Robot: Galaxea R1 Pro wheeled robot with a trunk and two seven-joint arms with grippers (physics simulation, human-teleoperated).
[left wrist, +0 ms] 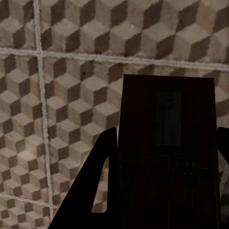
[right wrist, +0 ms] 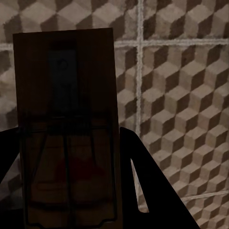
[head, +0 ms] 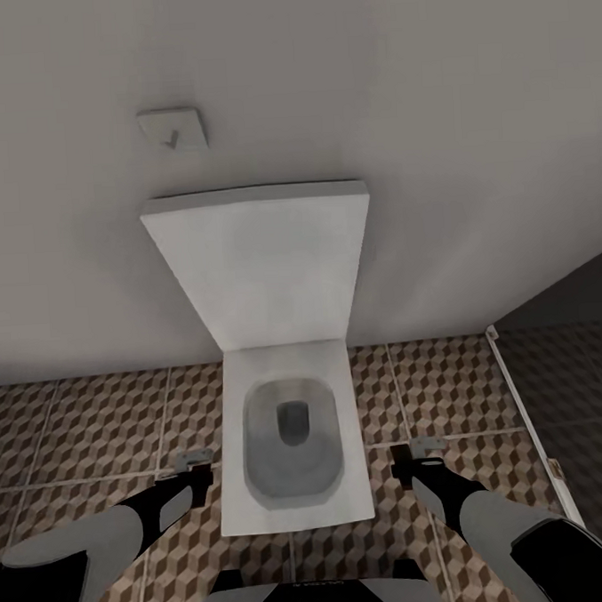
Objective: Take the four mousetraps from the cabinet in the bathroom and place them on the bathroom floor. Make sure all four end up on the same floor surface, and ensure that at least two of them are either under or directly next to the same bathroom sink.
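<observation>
Two mousetraps are in hand. One dark brown mousetrap (left wrist: 167, 157) sits between the fingers of my left gripper (left wrist: 164, 138), which is shut on it. Another mousetrap (right wrist: 67, 129) with thin wire parts is held by my right gripper (right wrist: 71, 143), also shut. In the head view the left gripper (head: 191, 475) and its mousetrap (head: 195, 456) hang left of a toilet. The right gripper (head: 404, 462) and its mousetrap (head: 425, 442) hang to the toilet's right. Both are above the cube-patterned bathroom floor (head: 103, 420). The cabinet and the sink are out of view.
A white toilet (head: 292, 444) with its lid raised stands straight ahead against a grey wall. A small wall plate (head: 173, 129) hangs above it. The dark grey shower floor (head: 574, 391) lies at the right behind a white sill (head: 522, 412).
</observation>
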